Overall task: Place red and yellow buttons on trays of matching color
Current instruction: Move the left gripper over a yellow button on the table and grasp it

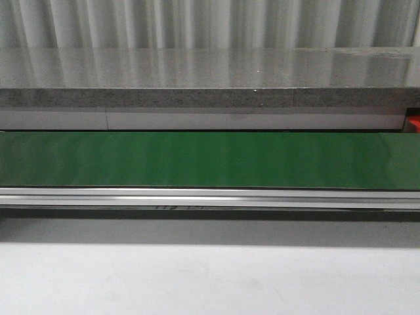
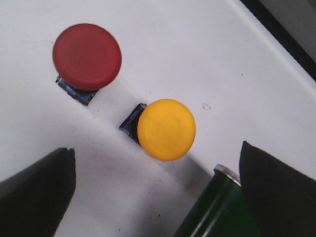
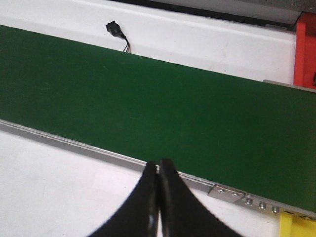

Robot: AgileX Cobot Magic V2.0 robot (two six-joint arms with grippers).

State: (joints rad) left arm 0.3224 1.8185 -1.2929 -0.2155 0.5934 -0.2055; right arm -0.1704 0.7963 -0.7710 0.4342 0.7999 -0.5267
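White table (image 2: 207,44) with red button (image 2: 87,56), yellow button (image 2: 166,129), apparently green conveyor belt (image 1: 210,159).

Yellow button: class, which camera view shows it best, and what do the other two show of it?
The left wrist view: the yellow button lies in full sight on the white surface beside the red button. The front and right wrist views show none of it, only the green belt.

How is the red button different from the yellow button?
The red button has a red cap; the yellow button has a yellow one. The yellow button lies nearer the green belt's roller end than the red one. Both are round mushroom caps on dark bases, lying apart on the white surface.
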